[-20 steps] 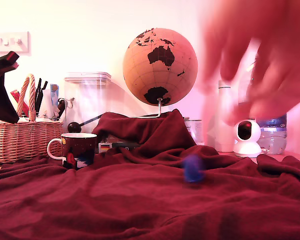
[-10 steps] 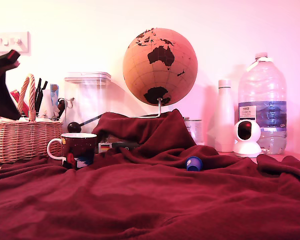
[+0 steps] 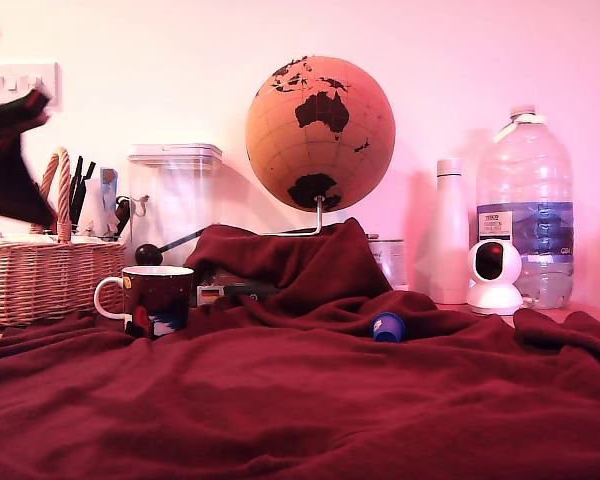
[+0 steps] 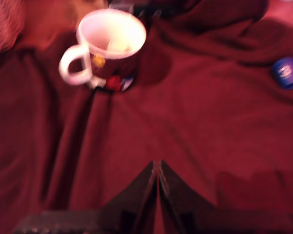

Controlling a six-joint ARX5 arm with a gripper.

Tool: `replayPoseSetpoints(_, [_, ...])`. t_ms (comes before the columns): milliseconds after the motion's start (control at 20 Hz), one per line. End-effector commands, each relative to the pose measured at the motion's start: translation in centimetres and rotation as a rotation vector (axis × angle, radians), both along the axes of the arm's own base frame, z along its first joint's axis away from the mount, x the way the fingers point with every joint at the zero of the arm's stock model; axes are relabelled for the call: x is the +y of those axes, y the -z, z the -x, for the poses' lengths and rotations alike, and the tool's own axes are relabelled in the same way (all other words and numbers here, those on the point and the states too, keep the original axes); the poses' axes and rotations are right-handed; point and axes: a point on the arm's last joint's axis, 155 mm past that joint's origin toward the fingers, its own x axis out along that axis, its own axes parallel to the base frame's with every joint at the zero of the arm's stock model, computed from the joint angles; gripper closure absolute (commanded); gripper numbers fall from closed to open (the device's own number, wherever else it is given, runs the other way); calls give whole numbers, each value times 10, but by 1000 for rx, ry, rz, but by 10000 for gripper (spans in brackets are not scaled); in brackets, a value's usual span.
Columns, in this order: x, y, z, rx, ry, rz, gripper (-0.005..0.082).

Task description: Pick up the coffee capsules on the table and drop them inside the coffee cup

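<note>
The dark arm at the exterior view's left edge has shifted and is blurred now; the blue capsule (image 3: 387, 326) has stayed in place. The tool (image 4: 156, 171) has its two fingers pressed together, holding nothing, above the rumpled dark red cloth on the tabletop (image 3: 280, 400). The coffee cup (image 4: 110, 41) stands ahead of the tool; the capsule lies well apart. Behind stand a globe (image 3: 320, 132) and a basket (image 3: 45, 275).

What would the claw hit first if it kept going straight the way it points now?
Probably bare red cloth. The shut claw aims between the coffee cup and the blue capsule, in line with neither; depth is unclear in the blur.
</note>
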Motion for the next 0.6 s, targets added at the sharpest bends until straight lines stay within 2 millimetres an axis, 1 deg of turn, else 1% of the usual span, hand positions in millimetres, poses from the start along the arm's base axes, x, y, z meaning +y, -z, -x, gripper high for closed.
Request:
replayPoseSetpoints(0, [-6,3,4,-4,17,4,789])
replayPoseSetpoints(100, [-12,-2,3,-14,20,26,790])
replayPoseSetpoints(200, [-23,-8,4,-37,46,48,790])
replayPoseSetpoints(550, [-80,-34,19,-124,192,122,790])
